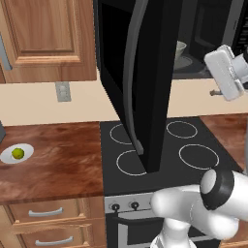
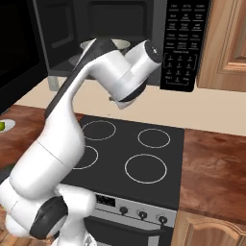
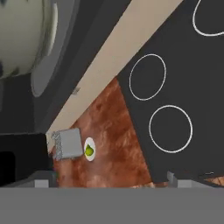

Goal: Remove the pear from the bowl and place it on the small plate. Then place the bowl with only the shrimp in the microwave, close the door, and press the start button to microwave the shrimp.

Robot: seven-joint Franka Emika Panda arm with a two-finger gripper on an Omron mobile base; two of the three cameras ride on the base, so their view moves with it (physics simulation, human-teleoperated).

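Observation:
The black microwave (image 2: 185, 43) hangs above the stove with its door (image 1: 140, 72) swung wide open toward me. The pale bowl (image 1: 180, 51) sits inside it on the turntable, also seen as the bowl (image 3: 22, 39) at the upper left of the hand view. Whatever lies in the bowl is hidden, the shrimp included. The pear (image 1: 18, 153) rests on the small plate (image 1: 7, 156) on the left counter, and the hand view shows the same pear (image 3: 89, 150). My gripper (image 3: 107, 181) is open and empty, its tips far apart, just outside the microwave's opening.
The black cooktop (image 1: 160, 155) with ring burners lies under the microwave. A grey boxy appliance (image 3: 68, 143) stands beside the plate. My arm (image 2: 115, 72) covers part of the oven cavity. Wooden cabinets (image 1: 43, 38) flank the microwave, and a wall outlet (image 1: 63, 91) is on the backsplash.

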